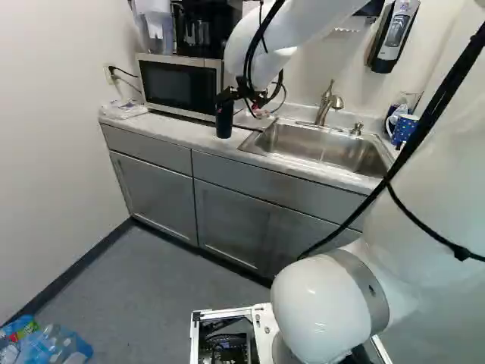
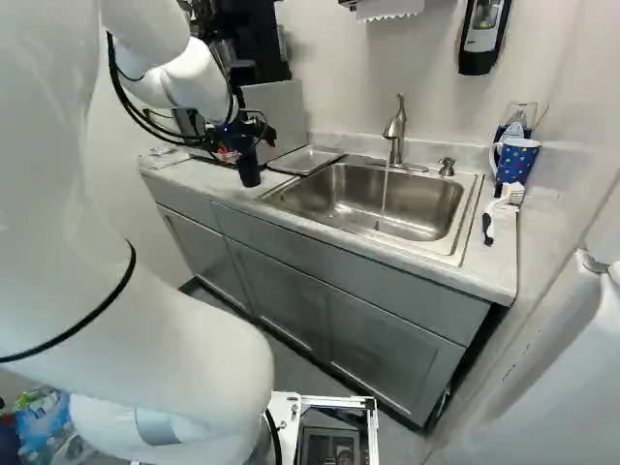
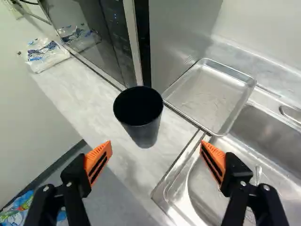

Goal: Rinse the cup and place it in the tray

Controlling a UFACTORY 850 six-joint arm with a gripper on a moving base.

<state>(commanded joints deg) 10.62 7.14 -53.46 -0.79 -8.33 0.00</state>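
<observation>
There's a microwave [image 1: 179, 85], a wall dispenser [image 1: 395, 34] and a mug [image 2: 516, 161] (spotted, blue).

We can't see the cup's [image 3: 138, 110] floor; too dark. In the left base view, cables hide part of the gripper [image 1: 233, 95], and the edge cuts the bottle pack [image 1: 47, 346] at eight o'clock and the coffee maker [image 1: 198, 26] near twelve. In the right base view we lose the tops of the soap dispenser [image 2: 481, 39] and towel holder [image 2: 387, 8], both around one o'clock.
</observation>
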